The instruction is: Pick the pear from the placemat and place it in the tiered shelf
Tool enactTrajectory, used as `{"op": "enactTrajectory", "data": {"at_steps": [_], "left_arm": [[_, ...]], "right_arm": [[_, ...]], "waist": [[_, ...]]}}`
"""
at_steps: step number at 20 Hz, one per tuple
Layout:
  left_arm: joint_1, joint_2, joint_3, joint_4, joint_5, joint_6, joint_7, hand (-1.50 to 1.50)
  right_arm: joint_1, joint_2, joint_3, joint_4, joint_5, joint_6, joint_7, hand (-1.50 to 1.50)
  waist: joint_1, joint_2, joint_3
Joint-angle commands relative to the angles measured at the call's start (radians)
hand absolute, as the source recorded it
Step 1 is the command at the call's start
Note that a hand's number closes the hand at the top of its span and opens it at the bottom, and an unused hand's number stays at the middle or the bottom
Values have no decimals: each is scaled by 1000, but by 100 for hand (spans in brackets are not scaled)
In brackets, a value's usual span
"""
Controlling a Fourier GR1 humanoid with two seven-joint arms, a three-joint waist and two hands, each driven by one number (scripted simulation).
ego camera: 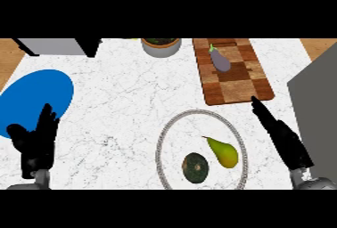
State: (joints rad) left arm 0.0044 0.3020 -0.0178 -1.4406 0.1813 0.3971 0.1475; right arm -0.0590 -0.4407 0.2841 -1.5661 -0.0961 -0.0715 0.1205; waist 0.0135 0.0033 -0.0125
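I log no readable writing, pear [223, 152] lower centre beside dark fruit [195, 167] on round mat [168, 133], left hand [34, 142] lower left spread, right hand [281, 136] lower right fingers straight, pressed together.

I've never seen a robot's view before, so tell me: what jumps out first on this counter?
Likely the bright blue oval placemat at the left, with the left robot hand resting open at its near edge. Next, the round bead-rimmed mat in the near middle, already holding a yellow-green pear and a dark round vegetable. Further back lies a purple eggplant on a chequered wooden cutting board, towards which the right robot hand points, fingers straight.
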Motion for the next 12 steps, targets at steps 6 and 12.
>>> {"op": "enactTrajectory", "data": {"at_steps": [6, 12], "left_arm": [[-94, 205, -124, -48, -141, -254, -182, 0], [-107, 188, -165, 41, -158, -337, -279, 0]], "right_arm": [[-68, -45, 117, -32, 325, -80, -283, 150], [-14, 123, 30, 207, 304, -295, -547, -150]], "waist": [[-24, -8, 14], [-12, 3, 15]]}}
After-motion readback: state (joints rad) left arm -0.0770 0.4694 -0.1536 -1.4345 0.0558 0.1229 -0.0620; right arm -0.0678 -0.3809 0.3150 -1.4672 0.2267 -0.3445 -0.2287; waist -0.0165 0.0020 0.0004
